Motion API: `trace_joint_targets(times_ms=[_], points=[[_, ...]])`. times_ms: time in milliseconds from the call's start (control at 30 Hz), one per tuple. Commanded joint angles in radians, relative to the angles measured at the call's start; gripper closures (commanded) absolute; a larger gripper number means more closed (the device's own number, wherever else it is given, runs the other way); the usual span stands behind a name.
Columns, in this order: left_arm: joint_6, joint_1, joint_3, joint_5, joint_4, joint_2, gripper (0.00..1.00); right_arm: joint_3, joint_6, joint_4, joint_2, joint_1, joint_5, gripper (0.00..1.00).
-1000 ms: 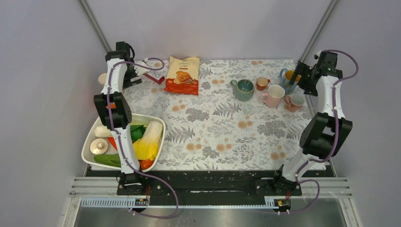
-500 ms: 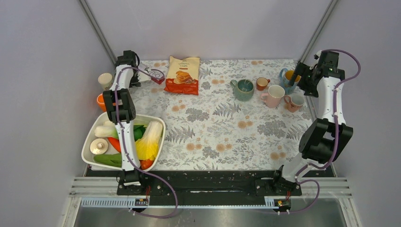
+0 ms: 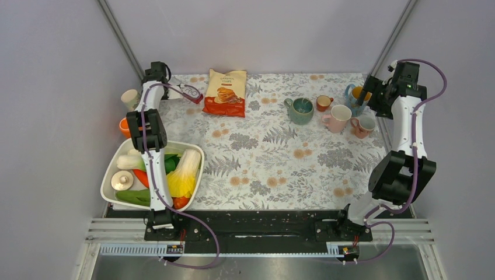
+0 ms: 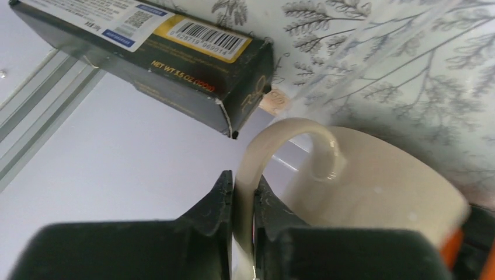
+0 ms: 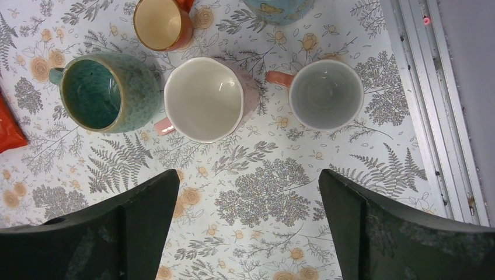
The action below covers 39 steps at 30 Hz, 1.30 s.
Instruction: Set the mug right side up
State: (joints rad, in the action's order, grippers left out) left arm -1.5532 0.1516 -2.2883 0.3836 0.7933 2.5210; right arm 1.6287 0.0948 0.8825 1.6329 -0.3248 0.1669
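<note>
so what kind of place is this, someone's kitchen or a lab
Most likely a robot test cell, not a home kitchen: two arms bolted to a metal rail, bare walls with aluminium struts, and a floral tablecloth staged with mugs and a snack bag.

Cream mug, dark box with yellow and white label and black barcode, desk white with grey ferns and orange flowers, speckled teal mug, pink mug white inside, orange cup cream inside, orange crisp bag
</note>
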Motion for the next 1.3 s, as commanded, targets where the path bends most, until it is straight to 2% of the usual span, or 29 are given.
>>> trace_joint_targets(times_ms=[0,333,600,767,967,1133,1267], points=[[0.014,-0.002,0.038,-0.023,-0.023,-0.067,1.0,0.037,-0.009,0.001,-0.023,0.012,-0.007,0.01],[0.157,-0.03,0.171,-0.161,-0.104,-0.258,1.0,0.075,0.0,0.001,-0.053,0.02,0.001,0.01],[0.423,-0.037,0.196,-0.369,-0.144,-0.344,1.0,0.092,0.013,-0.018,-0.084,0.064,0.016,0.01],[0.671,-0.037,0.179,-0.528,-0.098,-0.376,1.0,0.091,0.007,-0.041,-0.099,0.126,0.07,0.01],[0.89,-0.038,0.229,-0.663,-0.097,-0.437,1.0,0.076,0.045,-0.157,-0.091,0.3,0.197,0.01],[1.086,-0.04,0.211,-0.844,-0.075,-0.478,1.0,0.059,0.105,-0.388,-0.033,0.557,0.339,0.01],[1.229,-0.067,0.219,-0.989,-0.072,-0.511,1.0,0.082,0.199,-0.591,0.079,0.738,0.419,0.01]])
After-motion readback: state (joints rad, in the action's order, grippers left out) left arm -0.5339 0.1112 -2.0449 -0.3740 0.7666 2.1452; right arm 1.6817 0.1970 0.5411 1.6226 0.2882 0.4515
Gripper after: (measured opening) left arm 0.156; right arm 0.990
